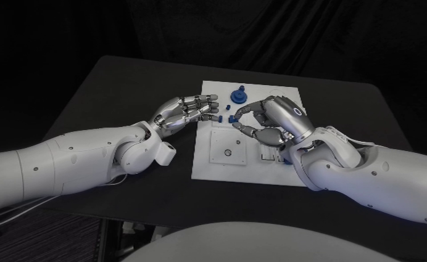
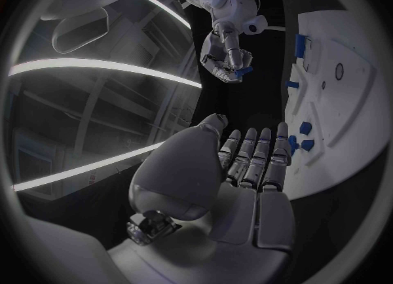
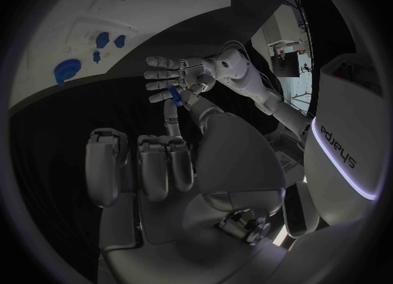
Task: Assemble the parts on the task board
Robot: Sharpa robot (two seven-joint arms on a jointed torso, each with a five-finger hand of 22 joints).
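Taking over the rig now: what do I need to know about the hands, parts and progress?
Left hand: open, empty, at the white task board's left edge.
Right hand: pinches a small blue part over the board.
A round blue part sits near the board's far edge; small blue pieces lie loose by the left fingertips.
Left to do: place the held part and the loose pieces.

This is a robotics lab or test studio. A matte black tabletop (image 1: 116, 89) stands before a heavy black cloth curtain (image 1: 267, 15) that closes off the background. On the tabletop lies a flat white task board (image 1: 253, 169) with small blue plastic parts (image 1: 239, 96), a set-up for manipulation trials.
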